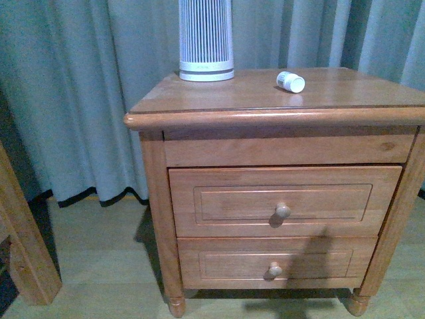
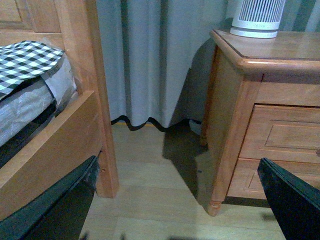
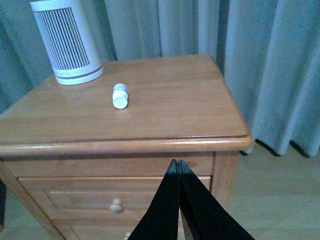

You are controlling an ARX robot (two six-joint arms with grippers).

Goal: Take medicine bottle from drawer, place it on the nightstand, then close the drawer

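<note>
The small white medicine bottle [image 1: 290, 82] lies on its side on top of the orange-brown nightstand [image 1: 219, 100], right of centre. The taller upper drawer [image 1: 219, 203] sits flush in the cabinet, its round knob [image 1: 283, 211] facing me. Neither arm shows in the front view. In the right wrist view my right gripper [image 3: 176, 162] is shut and empty, held in front of the nightstand's [image 3: 175, 100] front edge, with the medicine bottle [image 3: 120, 95] beyond it and the drawer [image 3: 75, 197] below. My left gripper [image 2: 178, 160] is open over the floor, left of the nightstand [image 2: 235, 130].
A tall white ribbed device [image 1: 206, 40] stands at the back of the top. The shorter drawer [image 1: 219, 264] is below. A bed frame post [image 2: 85, 75] with checked bedding [image 2: 27, 60] stands to the left, a wooden leg [image 1: 23, 246] nearby. Grey curtains [image 1: 80, 100] hang behind.
</note>
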